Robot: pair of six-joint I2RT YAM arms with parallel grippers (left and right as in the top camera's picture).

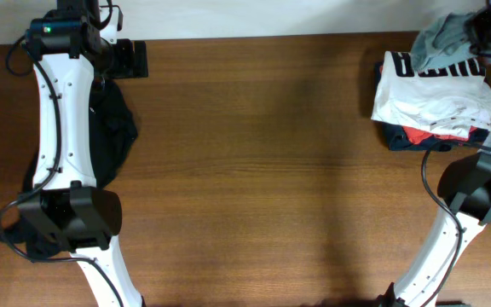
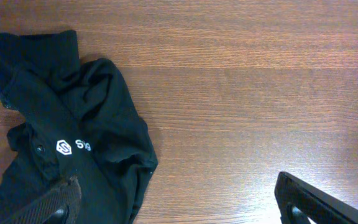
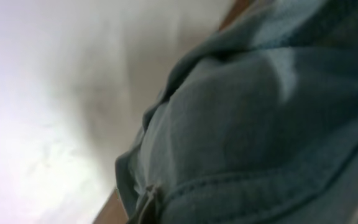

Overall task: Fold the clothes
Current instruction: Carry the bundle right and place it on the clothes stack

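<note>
The black top (image 2: pixel 73 124) lies crumpled on the wooden table, its small white logo (image 2: pixel 64 147) facing up. In the overhead view the black top (image 1: pixel 113 128) lies partly under my left arm. My left gripper (image 2: pixel 179 208) is open above the table with nothing between its fingers; its left fingertip (image 2: pixel 48 205) hangs over the top's edge. At the far right corner my right gripper (image 1: pixel 487 32) is shut on the pale grey-teal shirt (image 1: pixel 441 34), lifted in a bunch. That shirt (image 3: pixel 260 124) fills about the right half of the right wrist view.
A white shirt with black block letters (image 1: pixel 433 98) lies at the back right on top of red and navy garments (image 1: pixel 416 136). Bare brown table (image 1: pixel 271 170) spans the middle. My left gripper (image 1: pixel 132 58) sits near the table's far edge.
</note>
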